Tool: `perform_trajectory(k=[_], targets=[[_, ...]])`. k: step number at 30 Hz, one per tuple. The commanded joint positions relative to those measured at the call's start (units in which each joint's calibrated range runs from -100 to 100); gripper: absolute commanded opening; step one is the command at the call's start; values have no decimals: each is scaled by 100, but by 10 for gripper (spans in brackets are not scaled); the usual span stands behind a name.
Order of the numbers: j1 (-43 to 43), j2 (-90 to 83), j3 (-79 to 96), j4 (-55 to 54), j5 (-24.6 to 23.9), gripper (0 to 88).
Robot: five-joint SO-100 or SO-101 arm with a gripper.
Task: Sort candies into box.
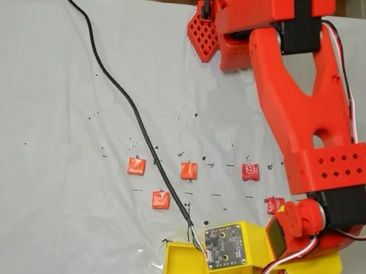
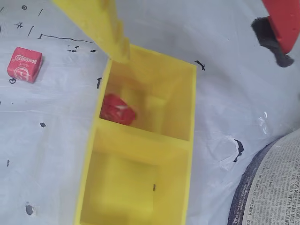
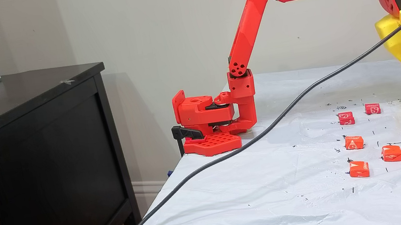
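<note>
White plastic sheet (image 3: 239, 203) over the table, speckled with ink marks. Five candies (image 3: 358, 169) sit loose near the sheet's right end in a fixed view; a sixth (image 2: 117, 109) lies in a compartment of the yellow box (image 2: 140, 140). Gripper (image 2: 197, 42) hangs above it, fingers apart, holding nothing. A black dresser (image 3: 30, 155) stands left, beige wall (image 3: 150, 24) behind.

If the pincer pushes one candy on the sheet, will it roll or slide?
The candy is a small flat-sided square, so it would likely slide, not roll. Its wrapper looks glossy, so perhaps slippery. The plastic sheet is wrinkled and may snag it.
</note>
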Motion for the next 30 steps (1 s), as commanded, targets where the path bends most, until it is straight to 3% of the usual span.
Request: perform_trajectory(k=[1,4,9,20,30], targets=[[-147,-785,-146,-15,29,438],[-147,-997,36,-24,39,409],[-147,-1600,518,107,59,2],[-301,-3118,2230,533,225,2],[-383,-2549,3058,468,254,2]])
